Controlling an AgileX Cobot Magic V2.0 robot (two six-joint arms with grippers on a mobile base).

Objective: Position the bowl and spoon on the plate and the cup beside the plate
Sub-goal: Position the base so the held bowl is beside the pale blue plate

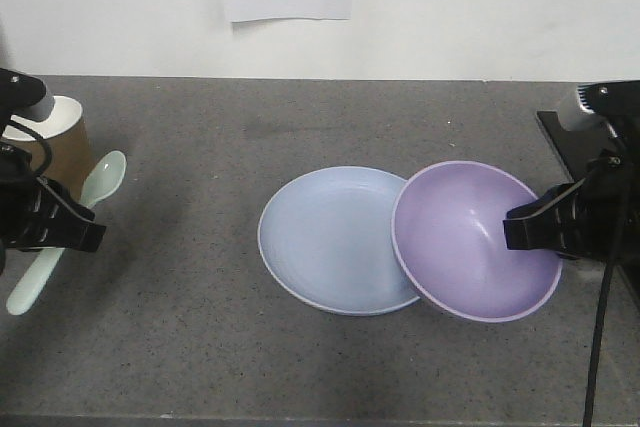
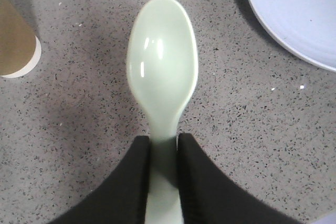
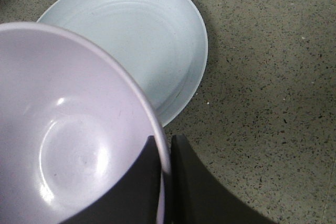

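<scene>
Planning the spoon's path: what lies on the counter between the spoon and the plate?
Nothing: only bare grey counter lies between the spoon and the plate, as the front view shows; the left wrist view agrees.

Left gripper (image 1: 85, 232): positioned at the desk's left edge, jaws clamped on the handle of the spoon (image 2: 163, 66), one finger per side. Right gripper (image 1: 520, 229): positioned near the desk's right edge, jaws pinching the rim of the bowl (image 3: 68, 129), one finger inside, one outside.
</scene>
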